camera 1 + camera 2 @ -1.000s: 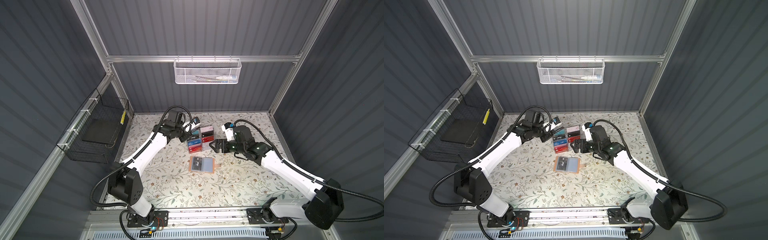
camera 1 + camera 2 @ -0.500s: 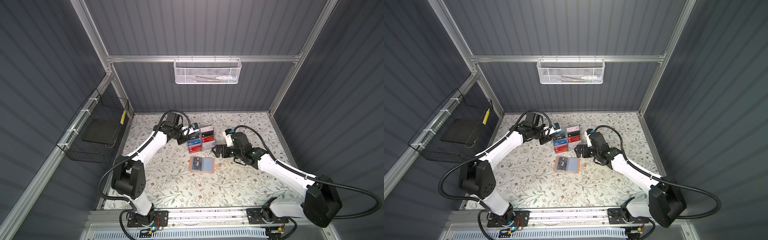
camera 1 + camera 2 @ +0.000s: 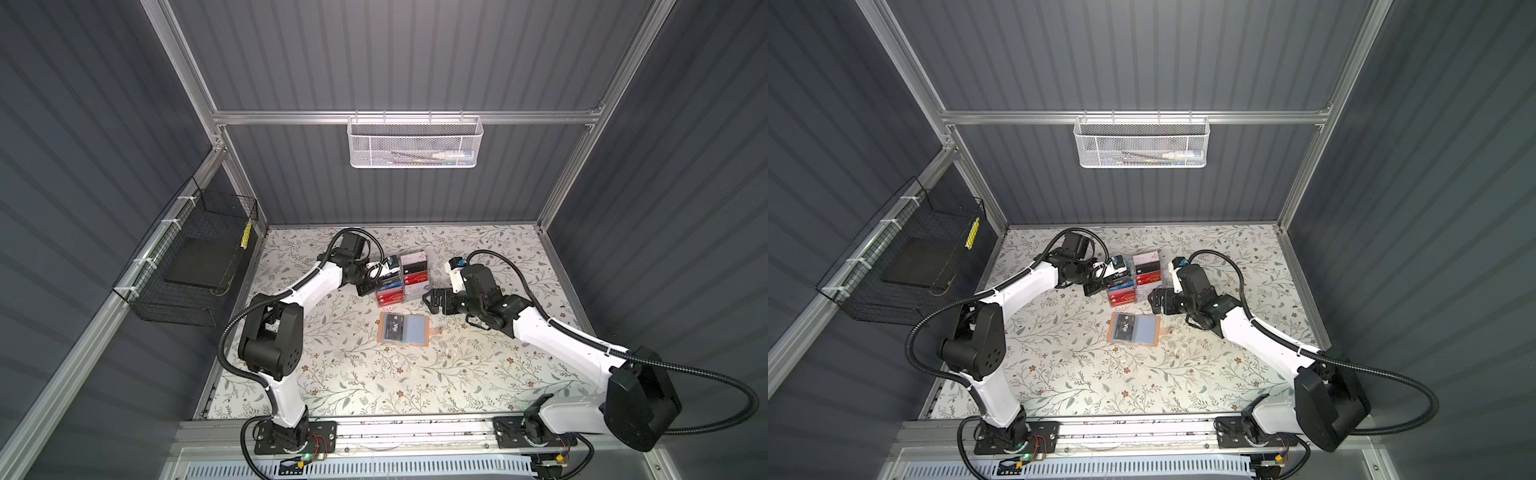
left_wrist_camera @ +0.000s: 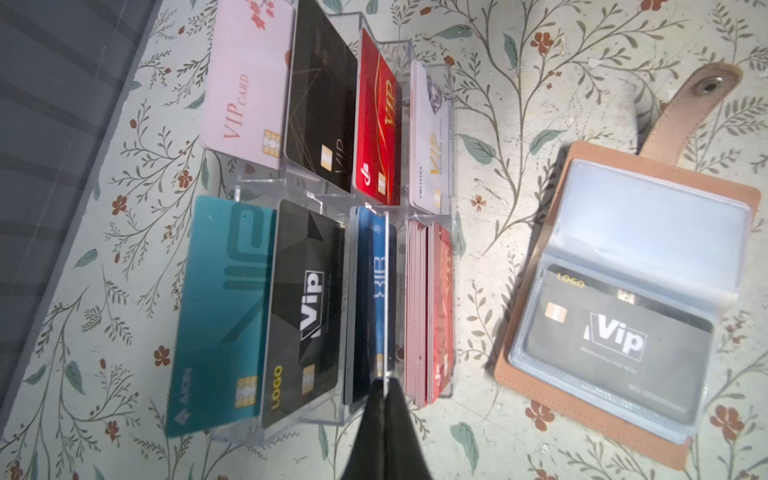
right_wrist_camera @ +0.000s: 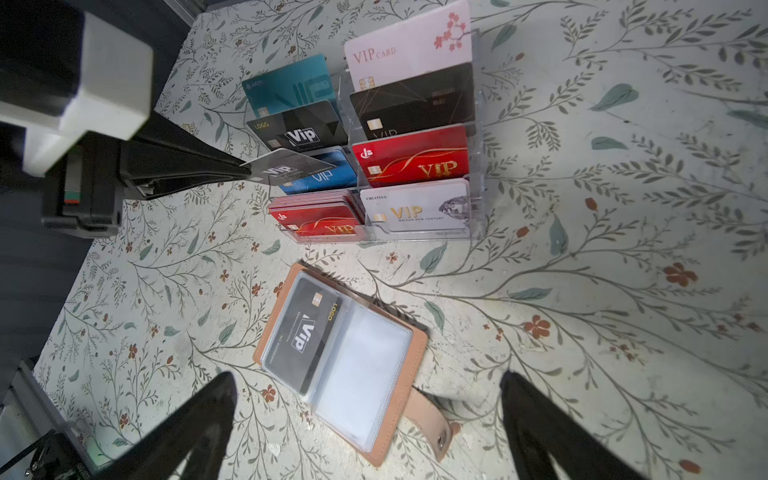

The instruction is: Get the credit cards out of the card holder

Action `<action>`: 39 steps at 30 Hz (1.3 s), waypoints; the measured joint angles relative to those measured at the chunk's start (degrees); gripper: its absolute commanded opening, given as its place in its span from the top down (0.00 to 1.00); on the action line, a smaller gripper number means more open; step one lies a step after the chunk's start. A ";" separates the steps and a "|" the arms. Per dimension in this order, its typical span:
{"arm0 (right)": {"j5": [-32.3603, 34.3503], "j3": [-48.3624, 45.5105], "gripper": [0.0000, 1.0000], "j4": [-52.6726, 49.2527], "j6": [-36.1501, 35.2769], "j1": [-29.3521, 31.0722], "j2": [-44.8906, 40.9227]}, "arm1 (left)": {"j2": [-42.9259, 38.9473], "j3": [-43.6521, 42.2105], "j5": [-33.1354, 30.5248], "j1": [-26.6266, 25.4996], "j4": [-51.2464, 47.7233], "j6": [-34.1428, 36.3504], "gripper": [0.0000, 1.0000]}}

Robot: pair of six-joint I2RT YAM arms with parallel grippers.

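Checking a top view, I find the card holder (image 3: 405,328) lying open on the table (image 3: 353,374), one black card (image 3: 394,327) in its pocket. Left wrist: the left gripper (image 4: 384,384) is clenched on a grey card (image 4: 387,291) above the acrylic rack (image 4: 274,183). Right wrist: the right gripper (image 5: 365,377) stands released near the card holder.

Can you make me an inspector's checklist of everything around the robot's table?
Surface: floral tablecloth, flat.
Job's things: tan card holder lies open; one black Vip card sits in a pocket page, and the facing page looks empty.
Clutter: clear acrylic rack, filled with cards, stands behind the holder.
Hands: left hand shut on a dark Vip card over the rack; right hand open, holding nothing, near the holder.
Cables: black hoses run along both arms, clear of the cards.
Surroundings: white mesh basket on the back rail; black wire basket on the left wall.
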 measured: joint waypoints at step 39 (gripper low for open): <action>-1.16 0.02 0.01 -0.04 -0.39 0.00 0.74 | 2.36 6.78 -6.03 -0.24 -1.84 1.49 1.00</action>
